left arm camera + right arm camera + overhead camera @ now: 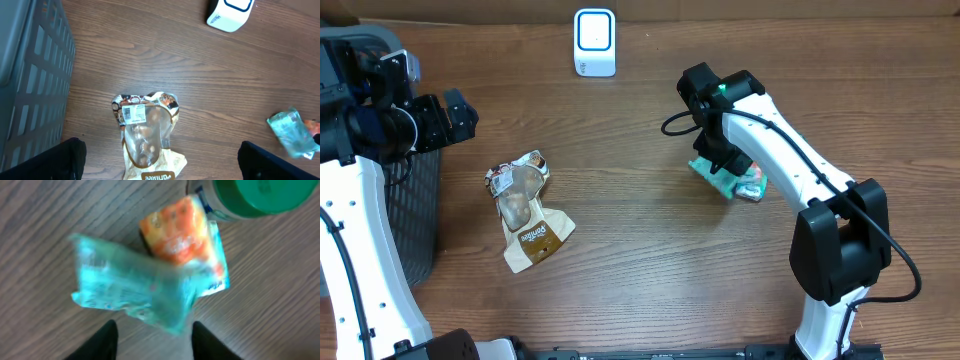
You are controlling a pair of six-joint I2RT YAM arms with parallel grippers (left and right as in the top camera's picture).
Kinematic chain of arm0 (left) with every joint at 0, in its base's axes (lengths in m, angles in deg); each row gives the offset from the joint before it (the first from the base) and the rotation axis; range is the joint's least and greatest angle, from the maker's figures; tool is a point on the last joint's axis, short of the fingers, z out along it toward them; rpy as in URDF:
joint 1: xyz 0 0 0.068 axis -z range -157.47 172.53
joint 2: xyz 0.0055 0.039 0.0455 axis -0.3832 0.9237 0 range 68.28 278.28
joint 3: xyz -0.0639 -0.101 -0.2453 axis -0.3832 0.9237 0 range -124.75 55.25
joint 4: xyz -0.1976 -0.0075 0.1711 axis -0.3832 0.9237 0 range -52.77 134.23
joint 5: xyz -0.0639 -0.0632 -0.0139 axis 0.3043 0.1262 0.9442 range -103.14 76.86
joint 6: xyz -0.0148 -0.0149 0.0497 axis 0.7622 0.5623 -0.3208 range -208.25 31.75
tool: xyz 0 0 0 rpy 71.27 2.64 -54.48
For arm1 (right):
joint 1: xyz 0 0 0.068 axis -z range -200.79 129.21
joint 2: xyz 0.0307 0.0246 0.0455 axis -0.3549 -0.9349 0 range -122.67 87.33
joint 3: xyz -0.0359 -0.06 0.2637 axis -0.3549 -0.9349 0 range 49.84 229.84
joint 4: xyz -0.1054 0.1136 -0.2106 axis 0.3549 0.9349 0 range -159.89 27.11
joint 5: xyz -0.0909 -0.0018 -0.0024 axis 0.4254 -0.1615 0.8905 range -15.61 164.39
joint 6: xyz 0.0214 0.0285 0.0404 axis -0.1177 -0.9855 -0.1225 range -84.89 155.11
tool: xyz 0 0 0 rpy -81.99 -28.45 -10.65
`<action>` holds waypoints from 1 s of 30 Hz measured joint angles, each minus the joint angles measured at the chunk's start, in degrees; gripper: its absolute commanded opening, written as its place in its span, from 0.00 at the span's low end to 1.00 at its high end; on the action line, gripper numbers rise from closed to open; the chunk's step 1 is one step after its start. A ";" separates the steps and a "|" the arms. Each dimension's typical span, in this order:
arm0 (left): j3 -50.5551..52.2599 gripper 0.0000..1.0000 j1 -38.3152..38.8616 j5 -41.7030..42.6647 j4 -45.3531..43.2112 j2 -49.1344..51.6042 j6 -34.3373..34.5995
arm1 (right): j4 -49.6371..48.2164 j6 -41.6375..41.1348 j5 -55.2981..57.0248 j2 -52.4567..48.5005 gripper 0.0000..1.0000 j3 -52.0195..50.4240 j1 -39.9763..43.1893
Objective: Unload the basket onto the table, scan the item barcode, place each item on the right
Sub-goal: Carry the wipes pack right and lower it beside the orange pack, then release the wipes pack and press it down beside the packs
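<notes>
The right arm's jaws are opening just over a crinkly teal plastic packet with an orange picture, pinching nothing that I can see, though the close view is blurred. The packet, just let go, is falling towards the brown wooden counter, right of centre, with a green-lidded white tub near its far corner. The small white box-shaped barcode scanner is sitting well apart, at the counter's back edge. The left arm's jaws are spread wide, hovering above a brown and clear snack pouch that is lying beside a grey mesh bin.
</notes>
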 measured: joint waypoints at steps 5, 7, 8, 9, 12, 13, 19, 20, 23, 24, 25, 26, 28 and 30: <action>0.00 1.00 -0.02 0.00 0.00 0.00 0.00 | 0.90 7.26 -0.85 0.00 0.61 0.00 0.00; 0.00 1.00 -0.02 0.00 0.00 0.00 0.00 | 0.90 9.94 -1.86 0.00 0.61 0.00 0.00; 0.00 0.99 -0.02 0.00 0.00 0.00 0.02 | 0.90 11.72 -2.58 0.00 0.61 0.00 0.00; 0.00 1.00 0.00 -0.02 0.00 0.00 0.00 | 0.85 12.68 -3.02 0.00 0.61 0.00 0.00; 0.00 1.00 -0.02 -0.02 0.00 0.00 0.00 | -0.11 16.57 -5.46 0.00 0.60 0.00 0.00; 0.00 1.00 -0.02 -0.02 -0.02 0.00 0.02 | -0.79 17.86 -6.51 0.00 0.60 0.00 0.00; 0.00 0.99 -0.02 -0.02 -0.02 0.00 0.02 | -8.61 25.75 -16.63 0.00 0.42 -0.04 -0.66; 0.00 1.00 -0.02 -0.02 0.00 0.00 0.00 | -10.19 26.51 -17.92 0.00 0.41 -0.15 -1.20; 0.00 1.00 -0.02 0.00 -0.02 0.00 0.00 | -14.73 27.87 -20.33 0.00 0.37 -1.05 -3.54; 0.00 1.00 -0.02 -0.02 0.00 0.00 0.00 | -16.11 28.20 -20.81 0.00 0.36 -1.64 -4.44; 0.00 1.00 -0.02 -0.02 -0.02 0.00 0.00 | -17.55 28.41 -21.33 0.00 0.35 -2.49 -5.38; 0.00 1.00 -0.02 0.00 0.00 0.00 0.00 | -19.28 28.61 -21.75 0.00 0.35 -3.69 -6.38; 0.00 1.00 0.00 -0.02 0.00 0.00 0.00 | -22.16 28.92 -22.40 0.00 0.34 -6.19 -8.00; 0.00 0.99 -0.02 0.00 0.00 0.00 0.00 | -24.48 28.94 -22.86 0.00 0.33 -8.17 -8.59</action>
